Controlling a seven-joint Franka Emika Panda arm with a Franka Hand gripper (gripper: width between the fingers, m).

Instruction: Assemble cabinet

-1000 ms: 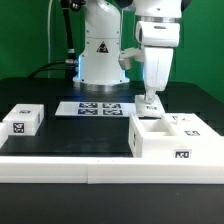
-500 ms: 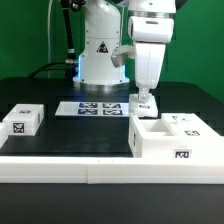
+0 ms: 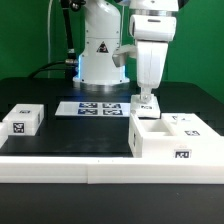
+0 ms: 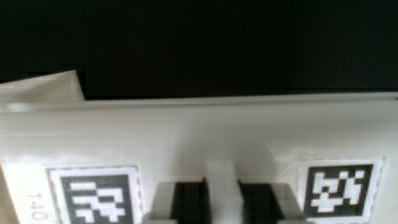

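White plastic cabinet (image 3: 155,148), probably light, stiff and slick: take a thin wall; the gripper (image 3: 147,101) is nearly closed.

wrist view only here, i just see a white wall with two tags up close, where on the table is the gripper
Observer: The gripper is down at the back edge of the cabinet, which sits toward the exterior view's right of the table.
Operator: any other loose part out there
Observer: Yes, a small white tagged block lies well apart from the cabinet, at the exterior view's left.
Operator: where's the marker board
Observer: The marker board lies flat in front of the robot base, to the exterior view's left of the gripper.
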